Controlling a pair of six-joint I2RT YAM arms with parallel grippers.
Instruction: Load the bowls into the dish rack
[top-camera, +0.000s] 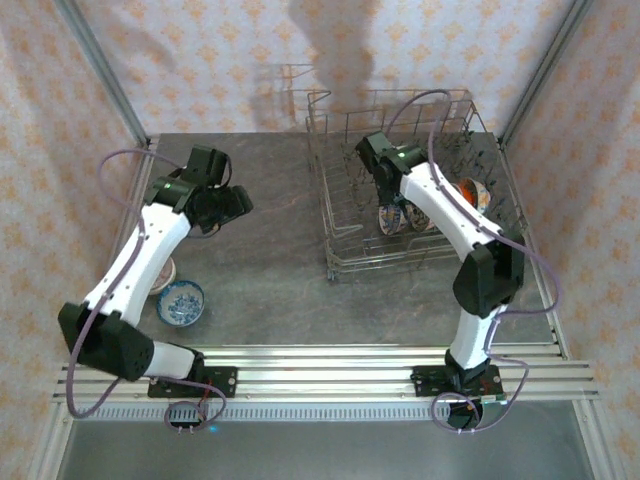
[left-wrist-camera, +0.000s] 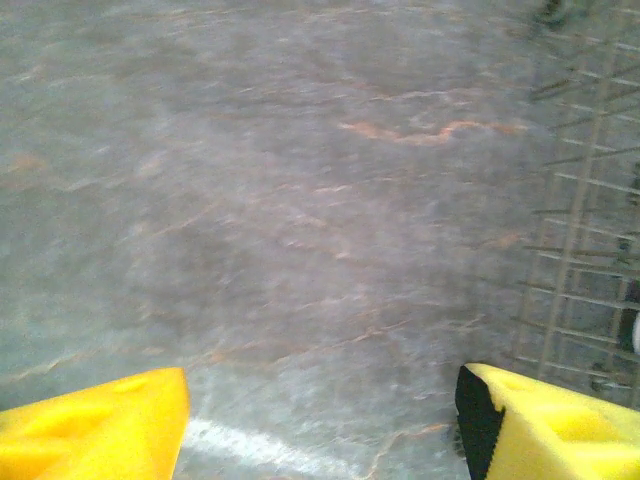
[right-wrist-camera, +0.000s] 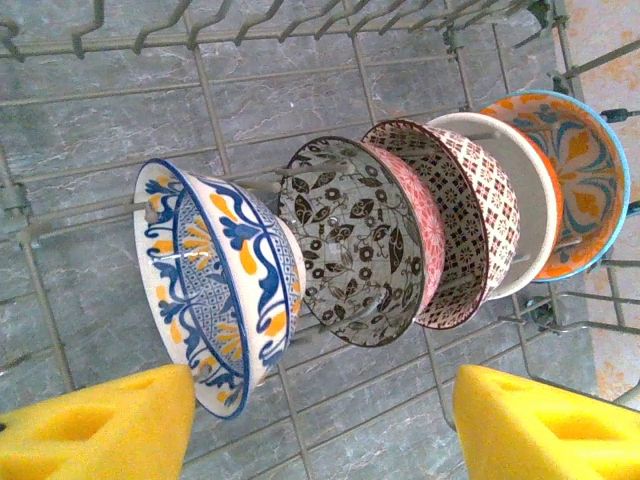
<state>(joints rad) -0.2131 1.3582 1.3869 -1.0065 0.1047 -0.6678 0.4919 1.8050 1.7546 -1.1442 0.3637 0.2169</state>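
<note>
Five bowls stand on edge in a row between the dish rack's (right-wrist-camera: 200, 90) grey wire tines: blue-and-yellow bowl (right-wrist-camera: 215, 290), black-leaf bowl (right-wrist-camera: 350, 250), red-lattice bowl (right-wrist-camera: 480, 200), white bowl (right-wrist-camera: 535, 190) and orange bowl (right-wrist-camera: 578, 165). A blue-patterned bowl (top-camera: 181, 302) sits upright on the desk (top-camera: 270, 270), well apart from the rack.

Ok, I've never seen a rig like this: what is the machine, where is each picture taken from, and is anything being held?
Two robot arms are bolted at the near edge of a table. One picture looks down from behind them; the other two come from a camera on each wrist, whose yellow blocks are that arm's fingers. The left end effector hangs open over bare table, holding nothing. The right end effector, also open and empty, faces five patterned bowls standing on edge in the dish rack. A blue bowl sits on the table by the left arm, and another is half hidden under it.
</note>
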